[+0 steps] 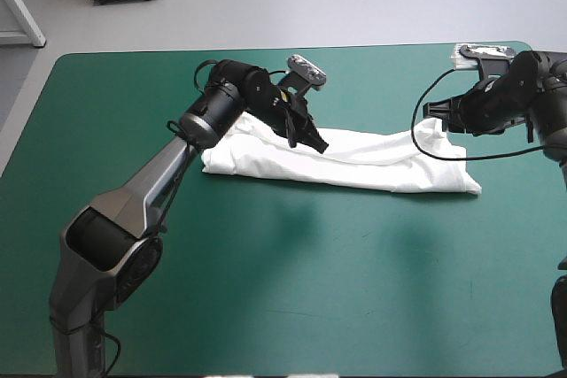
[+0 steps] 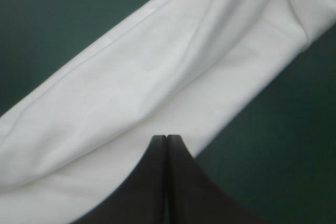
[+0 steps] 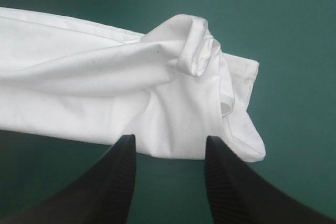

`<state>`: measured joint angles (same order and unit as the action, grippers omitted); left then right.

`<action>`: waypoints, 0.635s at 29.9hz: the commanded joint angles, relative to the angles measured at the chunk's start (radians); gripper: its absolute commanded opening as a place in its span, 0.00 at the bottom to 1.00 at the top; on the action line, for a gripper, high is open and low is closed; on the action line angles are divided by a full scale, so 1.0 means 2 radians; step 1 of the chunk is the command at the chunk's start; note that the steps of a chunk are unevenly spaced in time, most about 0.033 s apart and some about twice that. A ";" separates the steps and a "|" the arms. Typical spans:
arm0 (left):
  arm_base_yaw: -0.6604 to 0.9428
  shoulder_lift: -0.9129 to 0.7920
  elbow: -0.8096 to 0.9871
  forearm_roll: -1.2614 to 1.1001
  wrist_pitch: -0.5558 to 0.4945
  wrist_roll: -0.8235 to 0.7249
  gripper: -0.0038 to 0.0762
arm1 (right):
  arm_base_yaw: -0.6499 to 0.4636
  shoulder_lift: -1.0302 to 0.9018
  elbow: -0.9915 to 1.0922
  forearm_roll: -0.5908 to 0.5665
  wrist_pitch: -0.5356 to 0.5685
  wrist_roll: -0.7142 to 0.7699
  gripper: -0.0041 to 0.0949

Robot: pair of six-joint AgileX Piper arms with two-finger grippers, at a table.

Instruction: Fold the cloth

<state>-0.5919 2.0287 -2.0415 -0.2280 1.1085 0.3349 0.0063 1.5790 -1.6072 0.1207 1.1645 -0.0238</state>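
The white T-shirt (image 1: 354, 165) lies folded into a long narrow band across the middle of the teal-green table (image 1: 266, 289). My left gripper (image 1: 317, 142) is shut, its tip well above the band near the left half. In the left wrist view the black fingers (image 2: 166, 139) meet in one arch over the T-shirt (image 2: 157, 77), and no cloth shows between them. My right gripper (image 1: 432, 112) stands open at the band's right end. Just ahead of the right gripper (image 3: 169, 142), a bunched, rolled-up corner of the T-shirt (image 3: 197, 51) rises from the table.
The table's far edge (image 1: 381, 46) runs close behind both grippers. Its right edge is near the right arm. A broad stretch of bare teal-green cover (image 1: 337, 307) lies on the near side of the band.
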 commanded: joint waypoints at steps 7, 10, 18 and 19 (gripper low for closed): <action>-0.038 0.039 -0.015 -0.030 -0.040 0.002 0.02 | -0.002 -0.023 -0.016 -0.001 -0.009 -0.004 0.45; -0.040 0.053 -0.015 -0.029 -0.057 0.002 0.02 | -0.002 -0.023 -0.016 -0.001 -0.009 -0.004 0.45; -0.040 0.078 -0.015 0.017 -0.090 -0.021 0.02 | -0.002 -0.023 -0.015 -0.008 -0.012 -0.004 0.45; -0.040 0.082 -0.015 0.022 -0.091 -0.021 0.02 | -0.002 -0.022 -0.015 -0.009 -0.013 -0.004 0.45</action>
<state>-0.6676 2.2442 -2.0415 -0.2061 0.9722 0.3158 0.0063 1.5790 -1.6072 0.1078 1.1719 -0.0238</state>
